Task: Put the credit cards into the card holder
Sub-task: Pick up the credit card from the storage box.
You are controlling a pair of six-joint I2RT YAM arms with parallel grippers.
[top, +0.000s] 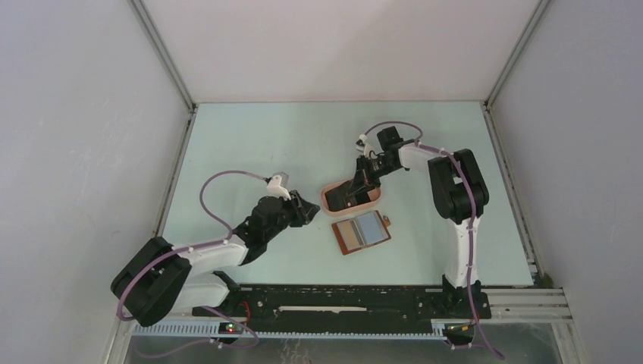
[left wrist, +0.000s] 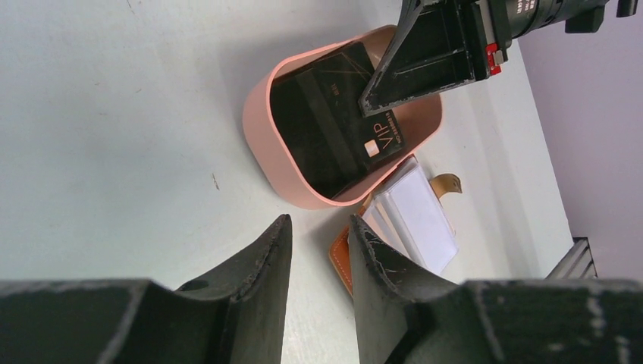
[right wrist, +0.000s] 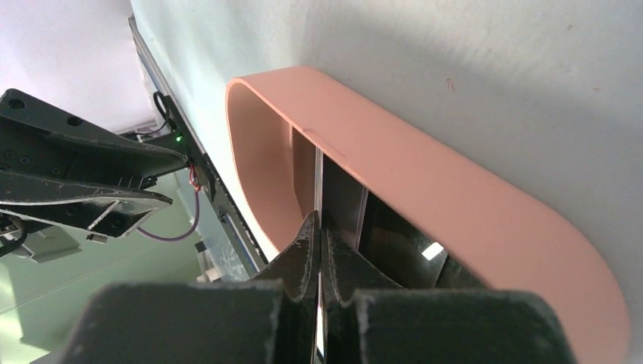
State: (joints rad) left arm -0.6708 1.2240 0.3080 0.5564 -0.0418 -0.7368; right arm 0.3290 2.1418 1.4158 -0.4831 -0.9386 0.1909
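The step in hand was the pick-up of a card from the pink tray (right wrist: pixel 455 189); the right gripper (right wrist: pixel 318 231) reached down inside it with its fingers pressed together on the thin edge of the pinched card (right wrist: pixel 319 189), which stood upright against the tray wall, its colour not to be told from that edge-on view; the other credit cards (left wrist: pixel 326 129), the top one black with VIP lettering, lay tilted in the tray; the card holder (top: pixel 364 232) lay open on the table (top: pixel 250 152) just beside the tray on its near side, greyish pockets up, snap tab to the right; the left gripper (left wrist: pixel 318 235) hung apart and empty to the left of tray and holder; the next move likely called for lifting the card clear of the rim, carrying it over the holder, and lining its edge up with a pocket mouth, with the left gripper free to steady the leather.
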